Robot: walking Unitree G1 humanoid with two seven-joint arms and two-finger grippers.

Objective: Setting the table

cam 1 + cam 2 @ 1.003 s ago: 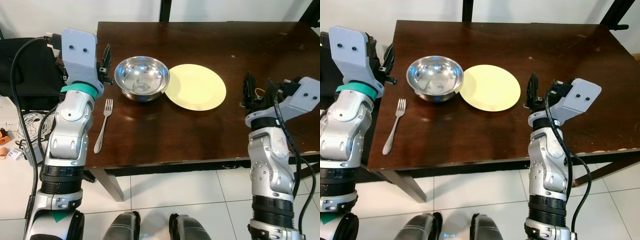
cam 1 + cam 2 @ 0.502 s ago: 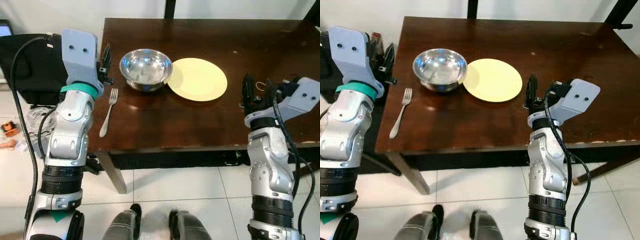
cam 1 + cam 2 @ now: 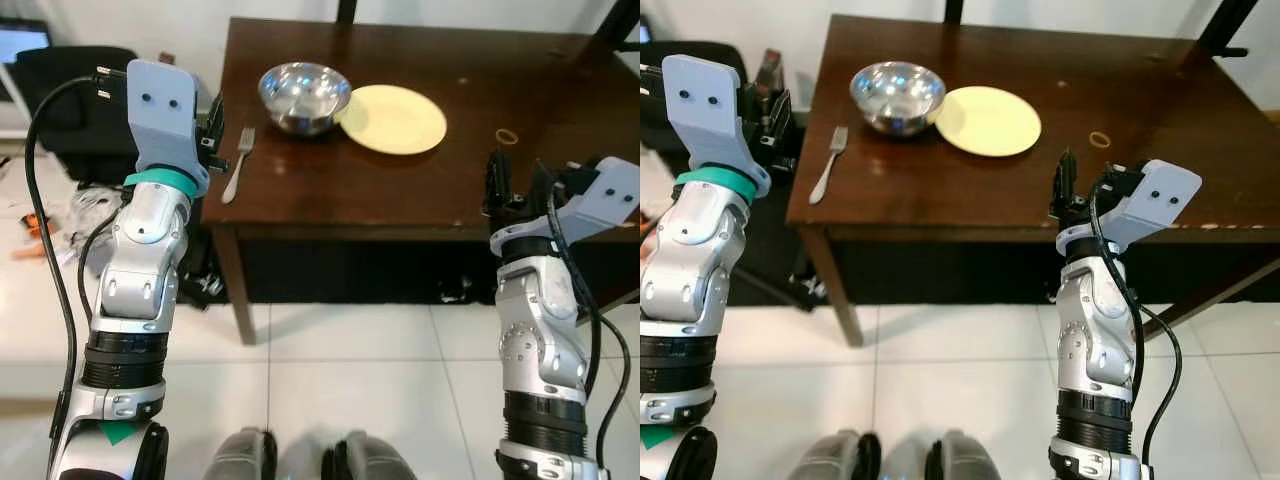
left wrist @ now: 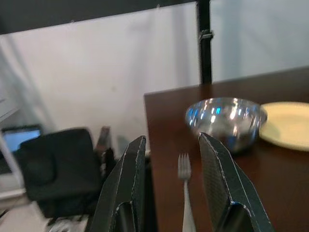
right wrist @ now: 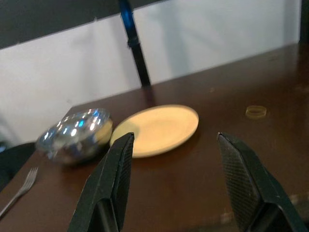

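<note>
A yellow plate (image 3: 394,118) lies on the dark wooden table (image 3: 420,190), its rim just beside a steel bowl (image 3: 304,96). A fork (image 3: 237,165) rests near the table's left edge. Both arms are raised, forearms upright, short of the table. The left gripper (image 4: 170,186) and the right gripper (image 5: 176,183) each point at the table with fingers spread apart, holding nothing.

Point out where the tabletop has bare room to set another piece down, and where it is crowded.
Crowded: the left end of the table, where the fork, steel bowl and yellow plate sit close together, bowl against plate. Free: the front strip below them, and the right half apart from a small ring. Both grippers are open, short of the table.
</note>
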